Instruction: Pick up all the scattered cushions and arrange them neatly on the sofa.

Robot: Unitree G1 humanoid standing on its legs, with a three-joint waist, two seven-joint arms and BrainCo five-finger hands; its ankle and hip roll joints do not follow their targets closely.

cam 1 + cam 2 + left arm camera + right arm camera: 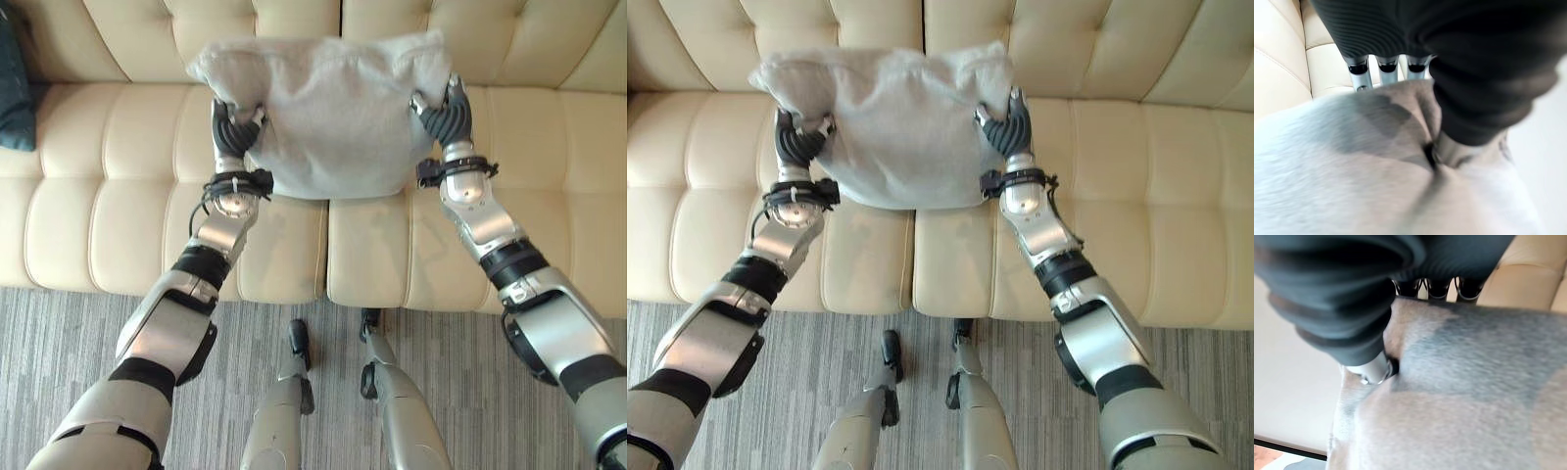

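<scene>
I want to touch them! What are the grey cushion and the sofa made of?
The grey cushion looks like soft, fuzzy fabric, maybe fleece: its surface is matte and nappy and it sags. The sofa looks like smooth cream leather or imitation leather, with a slight sheen and stitched, tufted panels.

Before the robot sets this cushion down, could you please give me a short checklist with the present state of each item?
1. Left robot hand pinches the grey cushion at its side: ok.
2. Right robot hand pinches the opposite side: ok.
3. Cushion over the cream sofa, near the middle seam: ok.
4. Seat below it free of things: ok.
5. Cushion touching the seat or backrest: cannot tell.
6. Dark cushion at the sofa's left end arranged neatly: cannot tell, mostly cut off.
</scene>
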